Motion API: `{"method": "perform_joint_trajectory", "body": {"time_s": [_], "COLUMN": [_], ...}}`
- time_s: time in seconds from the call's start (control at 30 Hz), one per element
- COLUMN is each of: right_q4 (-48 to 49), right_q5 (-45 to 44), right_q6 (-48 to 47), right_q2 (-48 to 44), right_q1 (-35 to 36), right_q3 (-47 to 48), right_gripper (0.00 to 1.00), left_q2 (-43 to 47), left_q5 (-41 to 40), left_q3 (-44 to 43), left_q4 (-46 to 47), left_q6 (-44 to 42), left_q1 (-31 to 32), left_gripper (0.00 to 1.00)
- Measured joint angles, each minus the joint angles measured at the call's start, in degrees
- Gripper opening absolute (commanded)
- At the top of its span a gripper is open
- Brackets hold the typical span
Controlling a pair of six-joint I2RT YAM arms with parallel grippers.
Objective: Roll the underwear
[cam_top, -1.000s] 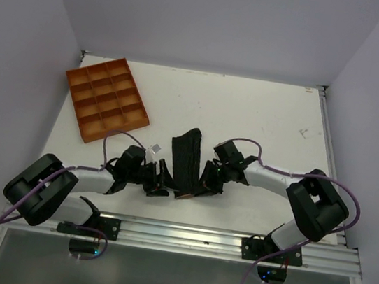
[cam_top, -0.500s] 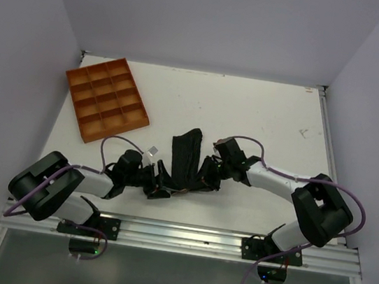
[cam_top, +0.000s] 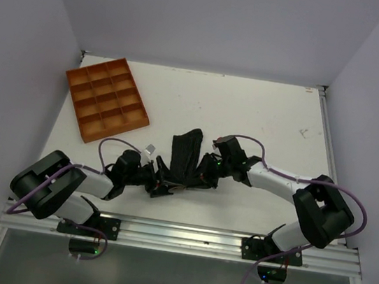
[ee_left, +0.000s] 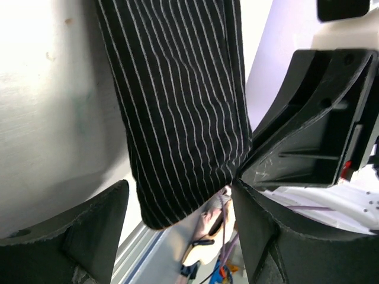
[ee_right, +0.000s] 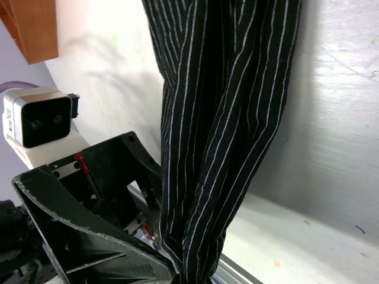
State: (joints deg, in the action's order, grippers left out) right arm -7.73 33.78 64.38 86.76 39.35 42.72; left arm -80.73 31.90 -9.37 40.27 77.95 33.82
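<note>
Left fingers (ee_left: 89, 231) are standing wide apart at lower L + lower R of the left wrist view, w/ the free end of the underwear (ee_left: 177, 106) hanging btwn them; they're not gripping it. Right fingers (ee_left: 308, 136) are sitting narrow, pinching the underwear at its side edge, mid-R of that same view. In the right wrist view the cloth is gathering into folds twd the bottom edge.

Underwear is showing as black fabric w/ thin white pinstripes. From above it's lying as a narrow strip at centre frame, its near end lifting off the tabletop (cam_top: 250, 115) btwn the two arms.

Tabletop is looking white + faintly scuffed, glaring bright in the wrist views. Orange compartment tray (cam_top: 107, 99) is sitting upper L, well apart from the cloth. Metal rail (cam_top: 190, 237) is running along the bottom edge. Pale lilac walls (cam_top: 214, 18) are closing in the back + sides.
</note>
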Motion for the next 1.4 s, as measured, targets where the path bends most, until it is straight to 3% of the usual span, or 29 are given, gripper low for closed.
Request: {"method": "perform_joint_trajectory", "body": {"time_s": [0.47,0.8,1.4], "right_q4": [3.0,4.9,9.4], "right_q5": [0.5,0.7,2.1], "right_q6": [2.5,3.9,8.0], "right_q2": [-0.8,-0.8,-1.1], "right_q1": [0.0,0.0,0.0], "right_q3": [-0.1,-1.2,-2.9], "right_gripper": [0.00,0.00,0.00], "left_q2": [-0.2,2.4,2.4], "left_q5": [-2.7,-5.2,-5.7], "left_q3": [1.7,3.0,4.6], "left_q4": [8.1,8.2,10.4], "left_q6": [6.9,8.0,7.7], "left_q1": [0.0,0.0,0.0], "left_gripper": [0.68,0.61,0.63]}}
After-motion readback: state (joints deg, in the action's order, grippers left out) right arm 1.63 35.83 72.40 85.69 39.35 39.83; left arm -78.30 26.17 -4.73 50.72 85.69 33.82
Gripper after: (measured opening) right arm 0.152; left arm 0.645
